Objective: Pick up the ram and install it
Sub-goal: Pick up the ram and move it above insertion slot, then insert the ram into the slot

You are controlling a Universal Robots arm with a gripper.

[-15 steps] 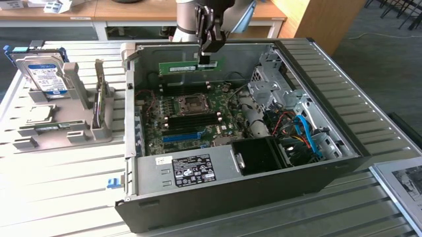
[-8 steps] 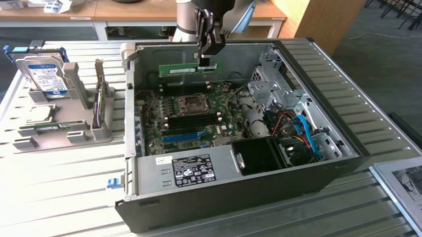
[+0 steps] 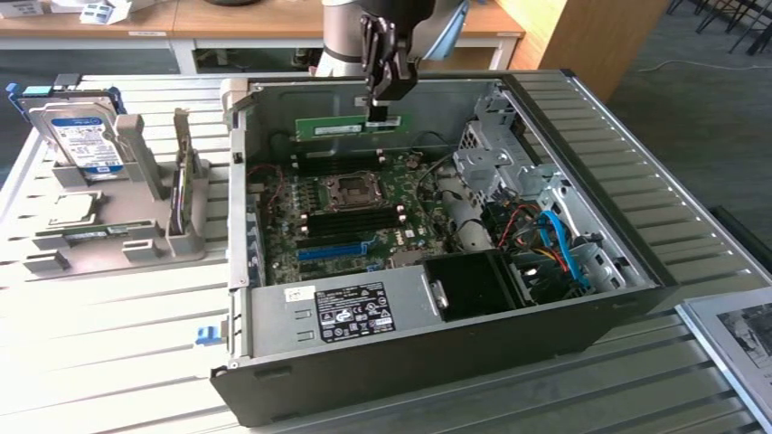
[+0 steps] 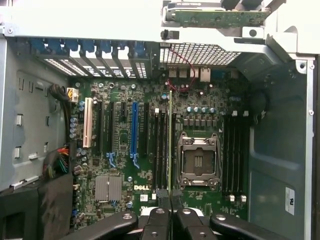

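The ram (image 3: 343,127) is a thin green stick with a pale label. It hangs level above the motherboard (image 3: 350,208), toward the back of the open computer case (image 3: 603,226). My gripper (image 3: 381,116) comes down from above and is shut on the stick a little to the right of its middle in the exterior view. In the wrist view the ram (image 4: 170,140) appears edge-on as a thin line. There it runs out from my gripper (image 4: 170,200) over the black memory slots (image 4: 161,150) beside the CPU socket (image 4: 199,161).
A blue-labelled hard drive (image 3: 85,140) stands in a grey holder (image 3: 115,235) at the exterior view's left, outside the case. Inside are a long blue slot (image 3: 332,250), the power supply (image 3: 350,312), a drive cage (image 3: 501,149) and loose cables (image 3: 543,240). More memory slots (image 4: 235,150) lie past the socket.
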